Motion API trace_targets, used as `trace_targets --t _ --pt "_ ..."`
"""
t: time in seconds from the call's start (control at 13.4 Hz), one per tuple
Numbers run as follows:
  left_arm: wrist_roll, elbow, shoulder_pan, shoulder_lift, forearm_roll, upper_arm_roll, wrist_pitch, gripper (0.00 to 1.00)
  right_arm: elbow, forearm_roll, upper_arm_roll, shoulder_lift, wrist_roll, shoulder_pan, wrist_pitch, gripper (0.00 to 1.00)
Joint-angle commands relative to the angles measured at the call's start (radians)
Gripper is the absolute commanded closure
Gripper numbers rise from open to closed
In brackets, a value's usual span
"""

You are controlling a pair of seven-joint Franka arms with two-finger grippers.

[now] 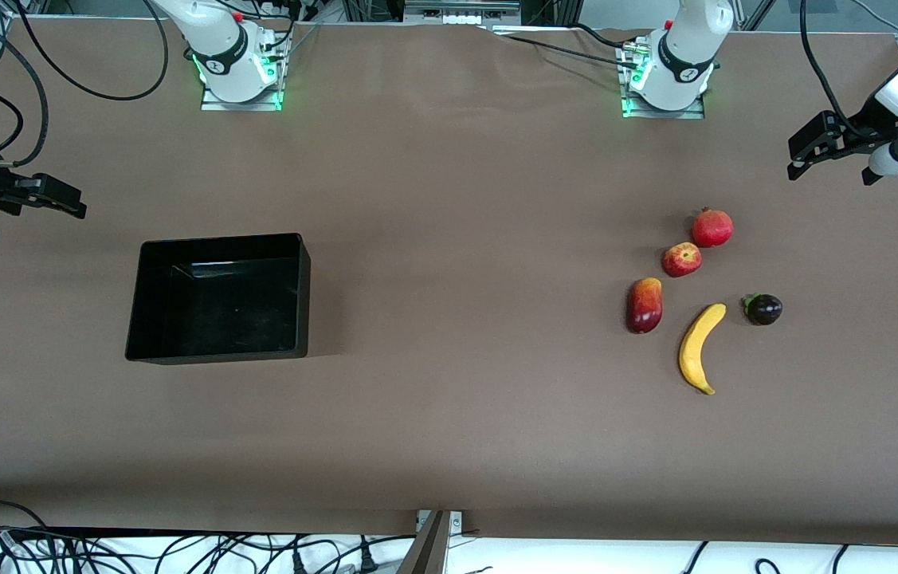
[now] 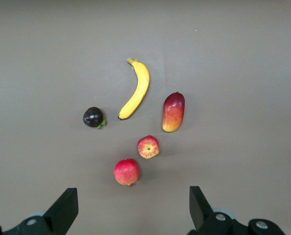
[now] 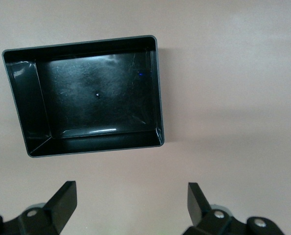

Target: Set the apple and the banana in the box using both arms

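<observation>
Apple (image 1: 681, 259), beside the pomegranate (image 1: 712, 228), looks firm and rollable, so I'd pinch its middle; left gripper (image 1: 803, 163) and right gripper (image 1: 70, 203) hang spread, empty.

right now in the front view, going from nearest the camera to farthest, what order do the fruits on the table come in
banana → red-yellow mango-like fruit and dark purple fruit about level → apple → pomegranate
</observation>
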Motion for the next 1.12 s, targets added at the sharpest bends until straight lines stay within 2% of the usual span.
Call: trace_targets --t 0.0,0.3,0.52,0.67,0.82,1.05 --pt "0.008 0.032 -0.004 0.014 0.002 0.0 -0.012 0.0 0.01 0.014 0.006 0.0 0.038 -0.004 -0.007 0.0" --pt "0.006 0.032 -0.004 0.014 0.002 0.0 -0.012 0.0 0.009 0.015 0.006 0.001 0.047 0.004 -0.001 0.0" --pt "0.008 0.032 -0.004 0.016 0.002 0.0 -0.012 0.0 0.009 0.015 0.006 0.032 0.047 0.006 -0.048 0.0" --pt "0.006 0.032 -0.004 0.014 0.002 0.0 -0.013 0.0 0.01 0.017 -0.006 0.122 0.012 -0.013 -0.006 0.0" --pt "0.008 0.032 -0.004 0.016 0.002 0.0 -0.013 0.0 0.001 0.03 -0.012 0.207 -0.051 -0.036 0.1 0.0" --pt "0.008 0.032 -0.004 0.016 0.002 0.002 -0.013 0.0 -0.037 0.029 -0.014 0.303 -0.043 -0.037 0.246 0.0"
